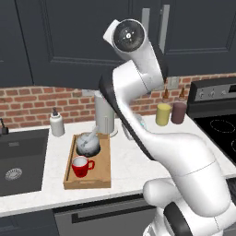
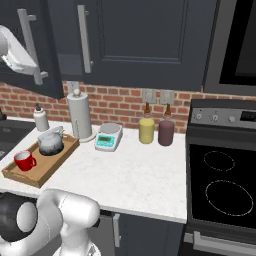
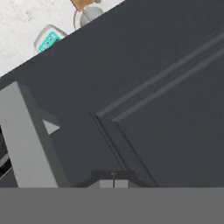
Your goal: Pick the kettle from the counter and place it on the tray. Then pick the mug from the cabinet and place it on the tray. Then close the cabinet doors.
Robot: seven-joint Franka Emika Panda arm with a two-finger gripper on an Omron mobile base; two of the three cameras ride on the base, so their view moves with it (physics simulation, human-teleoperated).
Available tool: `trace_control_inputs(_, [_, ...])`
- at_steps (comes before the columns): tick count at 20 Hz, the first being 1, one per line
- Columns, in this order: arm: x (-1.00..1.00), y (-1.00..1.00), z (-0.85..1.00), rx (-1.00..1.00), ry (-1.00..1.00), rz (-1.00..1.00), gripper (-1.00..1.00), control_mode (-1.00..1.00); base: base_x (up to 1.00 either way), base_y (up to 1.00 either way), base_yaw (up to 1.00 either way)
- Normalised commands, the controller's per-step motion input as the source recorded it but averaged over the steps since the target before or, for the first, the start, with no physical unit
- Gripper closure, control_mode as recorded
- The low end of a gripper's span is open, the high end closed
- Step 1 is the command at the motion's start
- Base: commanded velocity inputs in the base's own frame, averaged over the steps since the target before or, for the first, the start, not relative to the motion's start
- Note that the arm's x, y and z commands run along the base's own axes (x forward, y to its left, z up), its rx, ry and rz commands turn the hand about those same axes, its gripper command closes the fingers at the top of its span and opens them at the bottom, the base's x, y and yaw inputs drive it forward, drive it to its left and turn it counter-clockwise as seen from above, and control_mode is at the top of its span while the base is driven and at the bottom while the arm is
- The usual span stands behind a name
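We see the tray lying on the counter just beside the sink basin, with one short end toward the counter's front edge and the other toward the brick wall. The kettle sits in the tray's back half, near the end closest to the wall, and the mug stands in the tray's front half, its handle turned toward the right rim; the two are near each other but apart. In the right base view the same tray lies at the counter's left end, with the kettle at its far end and the mug at its near end. Behind the tray, against the wall, stands a tall grey cylinder with a white knob, and beside it a small scale, then a yellow canister and a maroon canister further toward the stove. A white bottle stands at the counter's back edge by the sink. The gripper is raised up at a cabinet door, its two fingertips pressed together with nothing between them, right against the dark panelled face. The door's silver bar handle runs along the left of the hand view. In the right base view the left cabinet door stands ajar, swung out from the wall.
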Motion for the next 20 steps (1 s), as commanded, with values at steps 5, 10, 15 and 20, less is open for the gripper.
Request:
trace_control_inputs(5, [1.00,0.00,-0.36,0.04,0.02,0.55,1.00,-1.00,0.00,0.00,0.00])
trace_control_inputs(10, [0.99,0.00,-0.20,0.08,0.00,0.25,1.00,-1.00,0.00,0.00,0.00])
trace_control_inputs(15, [0.84,0.01,-0.01,0.08,0.00,0.03,1.00,-1.00,0.00,0.00,0.00])
trace_control_inputs(20, [0.68,0.01,-0.01,0.03,0.00,0.00,1.00,-1.00,0.00,0.00,0.00])
